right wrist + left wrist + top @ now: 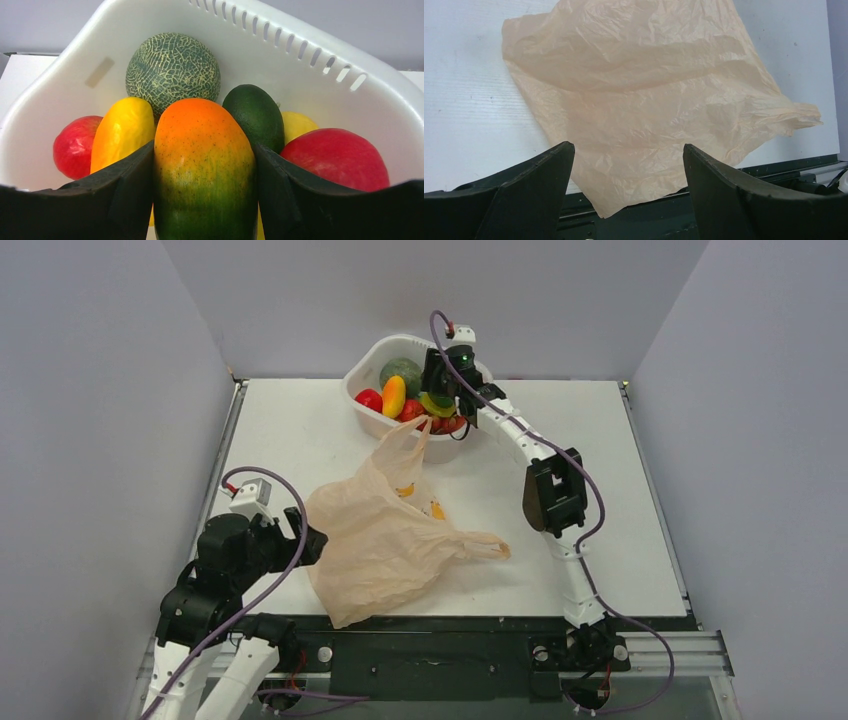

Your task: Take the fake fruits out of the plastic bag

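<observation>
I read the left arm (pixel 215 580) as folded high and close to its base at the near left. The left gripper (pixel 628 147) points inward to the right, jaws spread wide with nothing between them. The right arm (pixel 555 490) reaches far forward, rising from its base to the elbow and then angling left with the wrist pitched down; the right gripper (pixel 204 147) is clamped on an orange-to-green fruit (pixel 202 170), one finger pressed against each flank.

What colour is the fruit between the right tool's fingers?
The fruit is orange on top, fading to green below; clearest in the right wrist view.
</observation>
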